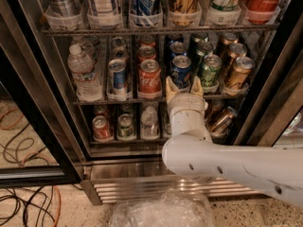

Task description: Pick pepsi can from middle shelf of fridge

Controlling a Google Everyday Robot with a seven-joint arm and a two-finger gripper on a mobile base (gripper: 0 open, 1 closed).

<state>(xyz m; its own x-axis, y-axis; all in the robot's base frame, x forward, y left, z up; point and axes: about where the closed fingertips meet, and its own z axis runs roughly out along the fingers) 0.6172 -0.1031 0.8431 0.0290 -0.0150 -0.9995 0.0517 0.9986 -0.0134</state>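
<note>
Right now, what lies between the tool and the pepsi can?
Nothing, in the camera view: the open tool sits directly before the pepsi can.

Below the fridge [128, 171] lay speckled floor [71, 214], orange and black cables [19, 209] left of it; my gripper [184, 86] hovered, fingers apart, before it.
</note>
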